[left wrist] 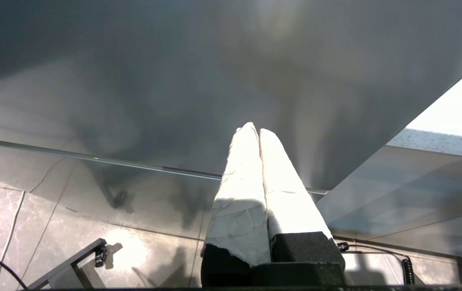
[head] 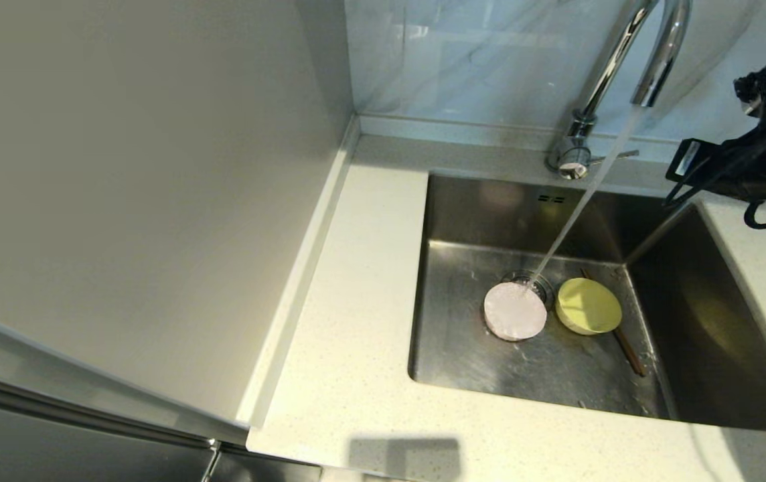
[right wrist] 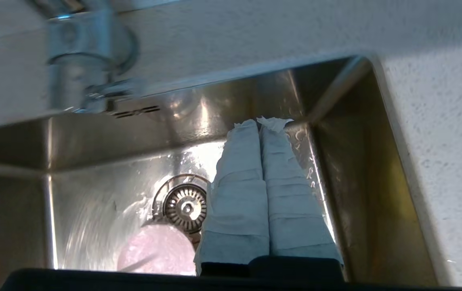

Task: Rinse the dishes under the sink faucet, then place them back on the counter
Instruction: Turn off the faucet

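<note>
tap (head: 631, 73) running; stream lands at pink bowl (head: 515, 311) edge beside drain (right wrist: 185, 207); yellow bowl (head: 588, 306) and chopsticks (head: 629, 351) in sink (head: 483, 221), none on worktop (head: 356, 321); right pincer (right wrist: 261, 123) clenched, empty, above sink; left pincer (left wrist: 254, 130) clenched, parked; risk: wet bowl slips, closed pincer knocks it, water splashes worktop

Pink bowl (head: 515, 311), yellow bowl (head: 588, 306), chopsticks (head: 629, 351) in sink (head: 463, 361).

Glossy marble-look wall panel (head: 477, 60), plain grey side panel (head: 135, 187), marbled floor tiles (left wrist: 21, 218)
</note>
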You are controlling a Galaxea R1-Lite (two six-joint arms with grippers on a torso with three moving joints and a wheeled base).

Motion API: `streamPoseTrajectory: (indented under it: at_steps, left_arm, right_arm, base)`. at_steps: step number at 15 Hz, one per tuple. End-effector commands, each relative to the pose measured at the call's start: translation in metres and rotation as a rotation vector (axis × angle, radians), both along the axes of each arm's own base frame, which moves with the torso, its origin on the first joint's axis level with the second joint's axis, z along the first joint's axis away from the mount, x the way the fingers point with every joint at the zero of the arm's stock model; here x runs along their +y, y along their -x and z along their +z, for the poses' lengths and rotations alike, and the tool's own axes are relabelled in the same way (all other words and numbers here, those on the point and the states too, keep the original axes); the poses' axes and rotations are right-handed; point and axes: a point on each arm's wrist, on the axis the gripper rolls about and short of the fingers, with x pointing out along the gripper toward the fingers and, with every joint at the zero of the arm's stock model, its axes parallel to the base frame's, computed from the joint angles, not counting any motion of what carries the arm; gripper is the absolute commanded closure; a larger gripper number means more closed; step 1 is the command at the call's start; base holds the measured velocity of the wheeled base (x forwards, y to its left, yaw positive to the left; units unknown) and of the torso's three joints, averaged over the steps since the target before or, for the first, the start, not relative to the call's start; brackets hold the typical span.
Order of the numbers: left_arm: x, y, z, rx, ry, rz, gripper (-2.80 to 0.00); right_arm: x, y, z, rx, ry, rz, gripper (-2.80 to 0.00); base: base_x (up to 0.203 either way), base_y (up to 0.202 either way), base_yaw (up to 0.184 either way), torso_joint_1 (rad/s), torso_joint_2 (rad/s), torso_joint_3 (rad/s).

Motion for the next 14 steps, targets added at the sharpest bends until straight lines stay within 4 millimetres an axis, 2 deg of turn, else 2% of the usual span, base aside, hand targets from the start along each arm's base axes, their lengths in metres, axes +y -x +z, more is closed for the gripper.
streamPoseTrajectory:
  at_steps: [1,6,11,14]
  left_arm:
    - [0.000,0.000,0.000,-0.003,0.000,0.001,0.00]
    - [0.000,0.000,0.000,-0.003,0.000,0.001,0.00]
    - [0.000,0.000,0.000,-0.003,0.000,0.001,0.00]
    - [0.000,0.000,0.000,-0.003,0.000,0.001,0.00]
  right_arm:
    - [-0.007,-0.011,-0.010,0.019,-0.022,-0.021,0.00]
    - [-0.014,-0.014,0.003,0.021,-0.196,0.040,0.00]
    - [-0.043,-0.019,0.000,0.055,-0.340,0.043,0.00]
    - [-0.048,-0.022,0.007,0.032,-0.403,0.094,0.00]
  base:
    - [0.000,0.000,0.000,0.000,0.00,0.000]
    - [0.000,0.000,0.000,0.000,0.00,0.000]
    - [0.000,0.000,0.000,0.000,0.00,0.000]
    - [0.000,0.000,0.000,0.000,0.00,0.000]
